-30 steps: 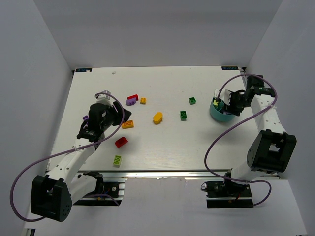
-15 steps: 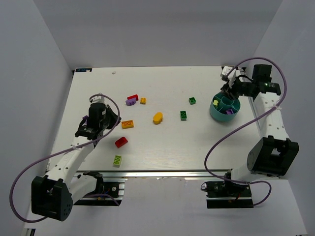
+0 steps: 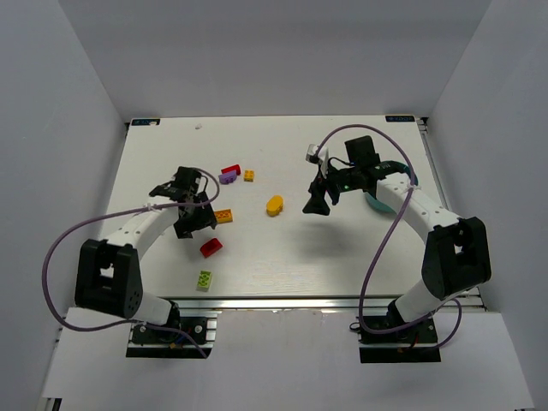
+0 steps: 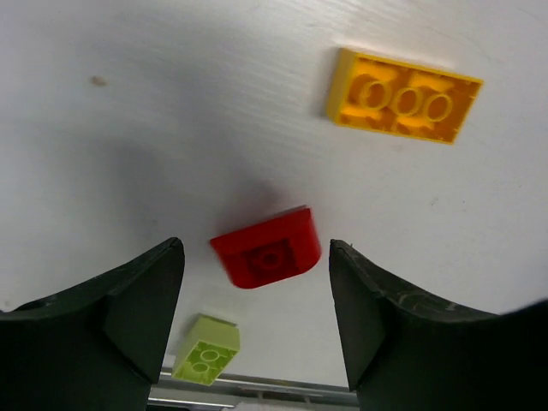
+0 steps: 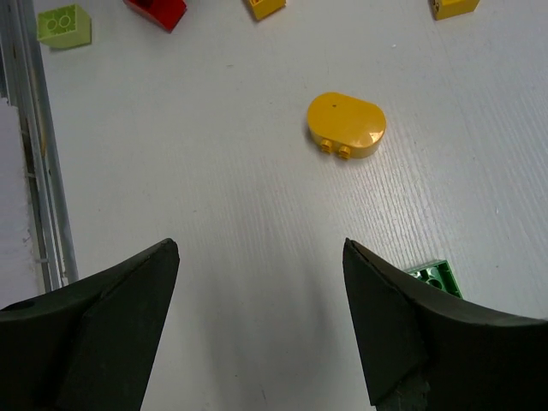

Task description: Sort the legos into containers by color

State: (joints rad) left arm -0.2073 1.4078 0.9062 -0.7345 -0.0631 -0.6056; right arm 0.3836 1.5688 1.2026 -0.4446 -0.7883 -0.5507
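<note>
Red brick [image 4: 267, 257]: lying flat, between orange plate [image 4: 402, 94] and lime brick [image 4: 205, 349].
Yellow oval [image 5: 346, 126]: studs facing sideways, lying alone.
Green brick [image 5: 435, 276]: near the oval, partly hidden.
Teal bowl [image 3: 374, 202]: mostly hidden.

I saw bare table [image 5: 231, 197] between right gripper [image 5: 259, 247]'s jaws, green brick [image 5: 434, 277] beside one finger [image 5: 402, 325]. A red brick [image 4: 267, 253] lay between left gripper [image 4: 255, 248]'s jaws.

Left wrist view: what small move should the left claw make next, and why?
Probably lower the left claw onto the small red plastic brick and close. The claw is open and empty, and the brick lies centred in its gap, not yet touched.
</note>
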